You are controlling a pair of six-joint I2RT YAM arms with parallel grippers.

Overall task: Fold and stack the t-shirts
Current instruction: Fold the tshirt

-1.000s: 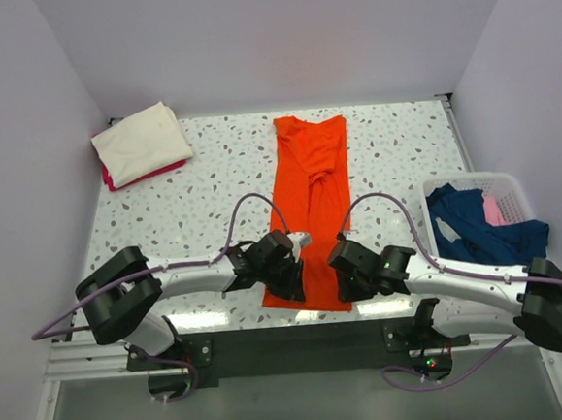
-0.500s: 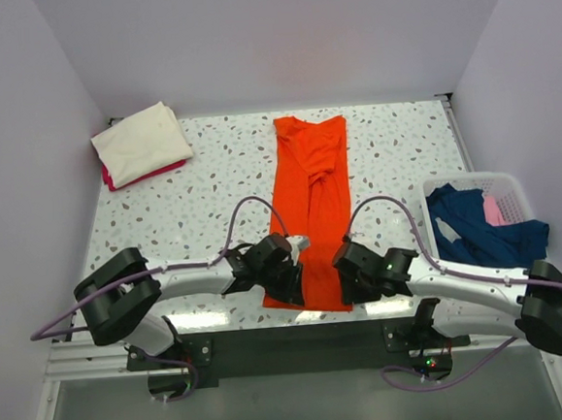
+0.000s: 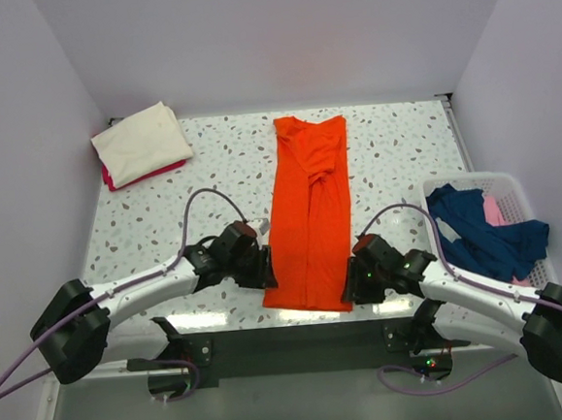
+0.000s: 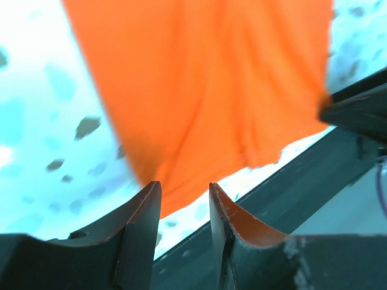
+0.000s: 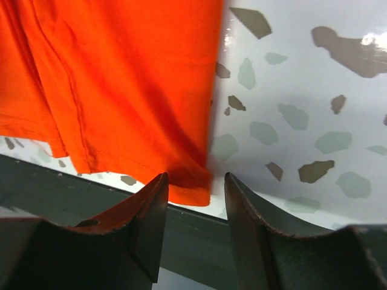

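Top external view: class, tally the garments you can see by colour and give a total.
Orange t-shirt, laid flat: 1
Cream folded shirt: 1
Red folded shirt, under the cream one: 1
Navy blue garment, in the basket: 1, as far as the heap shows
Pink garment, in the basket: 1
Total: 5

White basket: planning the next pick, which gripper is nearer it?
Right. The right gripper is at the near right corner of the orange shirt, left of the basket; the left gripper is farther, at the shirt's left edge.
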